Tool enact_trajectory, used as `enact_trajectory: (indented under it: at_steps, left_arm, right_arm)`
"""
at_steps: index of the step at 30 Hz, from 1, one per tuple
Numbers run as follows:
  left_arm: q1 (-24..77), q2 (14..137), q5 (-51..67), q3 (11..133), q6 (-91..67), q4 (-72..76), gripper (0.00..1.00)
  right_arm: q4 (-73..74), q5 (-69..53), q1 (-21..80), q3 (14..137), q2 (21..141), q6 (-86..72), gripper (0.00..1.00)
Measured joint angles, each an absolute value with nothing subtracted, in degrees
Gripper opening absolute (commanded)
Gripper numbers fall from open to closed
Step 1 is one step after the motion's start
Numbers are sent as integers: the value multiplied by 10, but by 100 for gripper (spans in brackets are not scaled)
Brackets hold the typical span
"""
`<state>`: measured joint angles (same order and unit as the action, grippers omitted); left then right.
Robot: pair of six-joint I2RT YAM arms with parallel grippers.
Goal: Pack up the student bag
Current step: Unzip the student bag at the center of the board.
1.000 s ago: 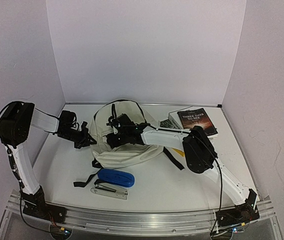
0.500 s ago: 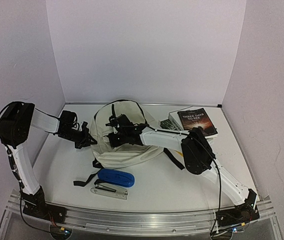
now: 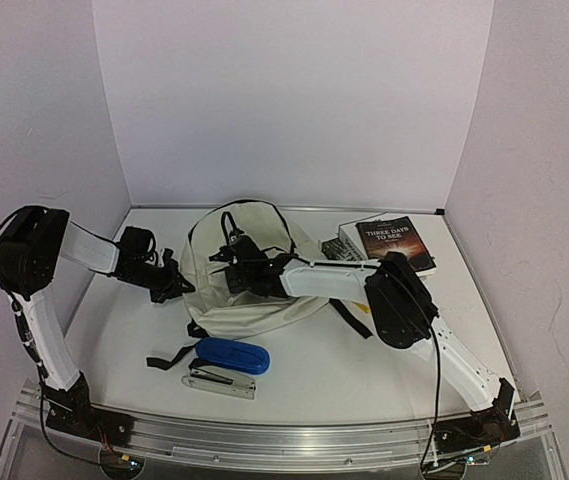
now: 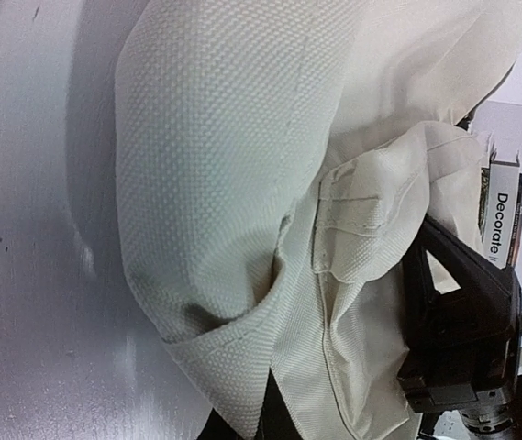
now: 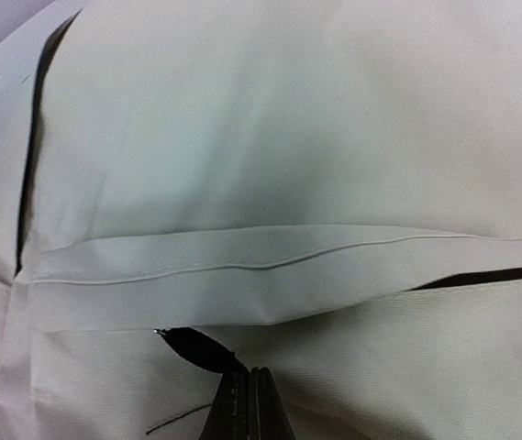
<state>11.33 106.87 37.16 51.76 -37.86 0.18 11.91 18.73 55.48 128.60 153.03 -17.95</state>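
Note:
The student bag (image 3: pixel 254 290) is a cream backpack lying flat in the middle of the table. At the bag's left edge, my left gripper (image 3: pixel 176 286) is shut on a fold of its fabric. In the left wrist view the cream cloth (image 4: pixel 224 183) fills the middle of the frame and only a dark sliver of the left gripper (image 4: pixel 274 414) shows under it. Over the bag's upper front, my right gripper (image 3: pixel 232 262) is shut. In the right wrist view the right gripper (image 5: pixel 251 396) pinches a black zipper pull (image 5: pixel 194 348) below a cream flap (image 5: pixel 270 275).
A dark book (image 3: pixel 396 242) lies on another book (image 3: pixel 342 243) at the back right, a little clear of the bag. A blue case (image 3: pixel 232 355) and a metal stapler (image 3: pixel 220 381) lie near the front, by a loose black strap (image 3: pixel 167 361). White walls close in three sides.
The right gripper has barely moved over the bag. The left gripper has kept its hold and barely moved.

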Motion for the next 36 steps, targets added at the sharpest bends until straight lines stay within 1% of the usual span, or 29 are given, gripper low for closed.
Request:
enact_trajectory:
  at_steps: [6,10,21,25,26,27,29,30,33,35,36]
  left_arm:
    - [117,1056,357,506,-392,6,0]
    - [117,1046,347,499,-394,3,0]
    - [111,1013,330,472,-395,2,0]
    - [111,1011,332,471,-395,4,0]
    - [111,1011,332,471,-395,3,1]
    - [110,1011,332,471,-394,3,4]
    - [109,1010,332,471,-391,0,20]
    - [109,1007,330,471,-388,-4,30]
    - [105,991,318,470,-375,-28,59]
    - [98,974,309,471,-364,-49,69]
    - [94,968,306,473,-355,-58,73]
  right_arm:
    - [120,284,556,1264,1508,-174,0]
    - [121,316,551,1242,1493,-174,0]
    - [123,325,486,1171,1428,-174,0]
    - [123,314,483,1163,1424,-174,0]
    - [123,310,483,1162,1424,-174,1]
    - [124,305,483,1162,1424,-174,8]
    - [126,287,481,1162,1421,-171,30]
    - [128,277,480,1161,1417,-170,41]
    - [135,254,479,1146,1394,-163,64]
    - [138,240,479,1124,1362,-161,72]
    - [139,233,480,1107,1339,-162,74]
